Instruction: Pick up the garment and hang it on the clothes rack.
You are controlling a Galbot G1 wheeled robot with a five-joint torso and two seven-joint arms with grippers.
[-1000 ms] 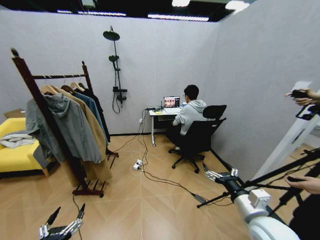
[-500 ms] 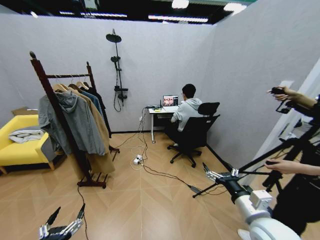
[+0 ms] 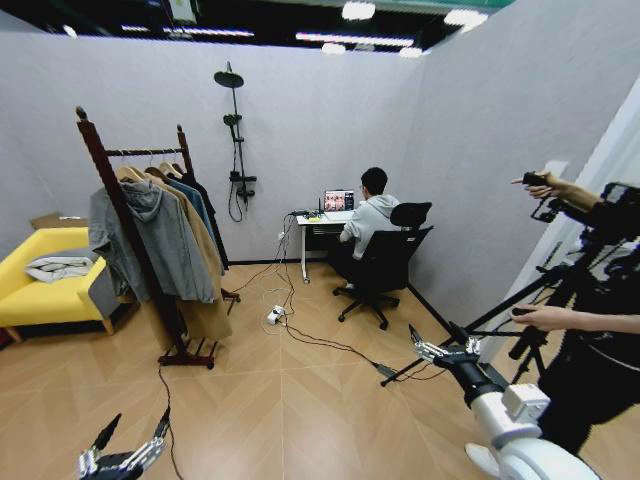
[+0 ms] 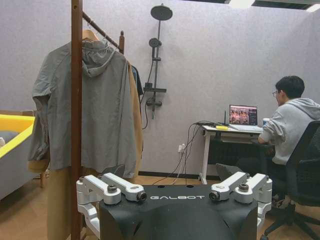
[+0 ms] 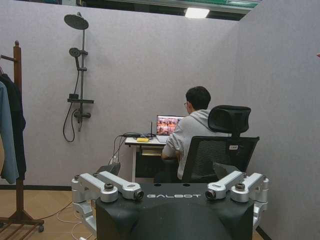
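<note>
The clothes rack (image 3: 120, 210) stands left of middle on the wood floor, its dark red-brown post (image 4: 76, 100) close in the left wrist view. A grey hoodie (image 3: 160, 240), tan coats and a teal-blue shirt hang from the rod. At the rod's far end hangs a black top (image 5: 15, 115); whether it is the garment I cannot tell. My left gripper (image 3: 125, 450) is low at the near left, open and holding nothing (image 4: 175, 192). Low on the right, away from the rack, my right gripper (image 3: 440, 350) is also open and holds nothing (image 5: 172, 192).
A yellow sofa (image 3: 40, 300) with a light-coloured cloth (image 3: 58, 267) stands left of the rack. A person sits at a desk in an office chair (image 3: 385, 265) at the back. Cables and a power strip (image 3: 272, 320) cross the floor. A tripod (image 3: 500, 320) and a person stand on the right.
The rack and sofa now sit nearer the middle. Both grippers keep their pose.
</note>
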